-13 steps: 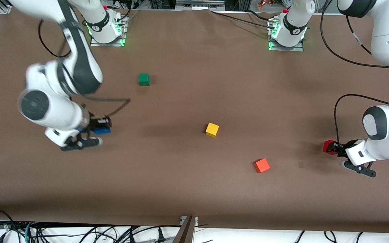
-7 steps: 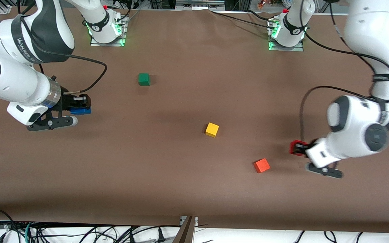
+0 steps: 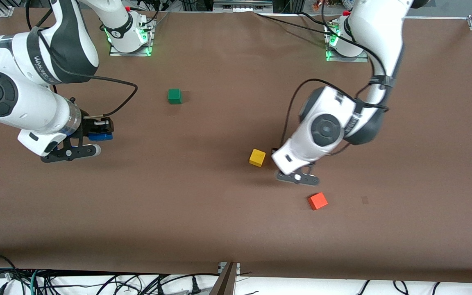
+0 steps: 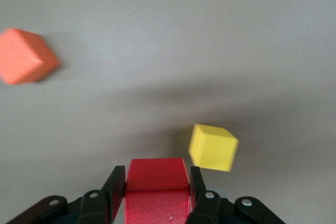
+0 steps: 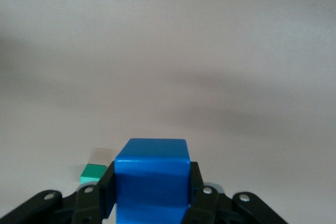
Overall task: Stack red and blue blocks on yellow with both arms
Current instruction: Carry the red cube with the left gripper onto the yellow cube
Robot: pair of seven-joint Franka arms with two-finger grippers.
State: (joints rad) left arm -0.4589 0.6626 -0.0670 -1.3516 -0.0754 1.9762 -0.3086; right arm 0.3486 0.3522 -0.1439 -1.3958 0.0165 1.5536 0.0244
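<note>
On the brown surface [image 3: 219, 229] a green cube [image 3: 174, 96] stood near the robots' bases, toward the right arm's end. An orange-red cube [image 3: 317, 201] lay nearer to the front camera than the yellow cube [image 3: 257, 157], toward the left arm's end, and apart from it. Nothing stood on the yellow cube, and nothing lay just around it.

The left gripper [image 4: 157, 184] was up in the air, over the surface just beside the yellow cube, on the side of the left arm's end. It was closed on the red block [image 4: 157, 190], one finger on each side face. The right gripper [image 3: 100, 133] was over the right arm's end of the surface, well apart from the yellow cube. It held the blue block [image 5: 152, 179] between its fingers.
</note>
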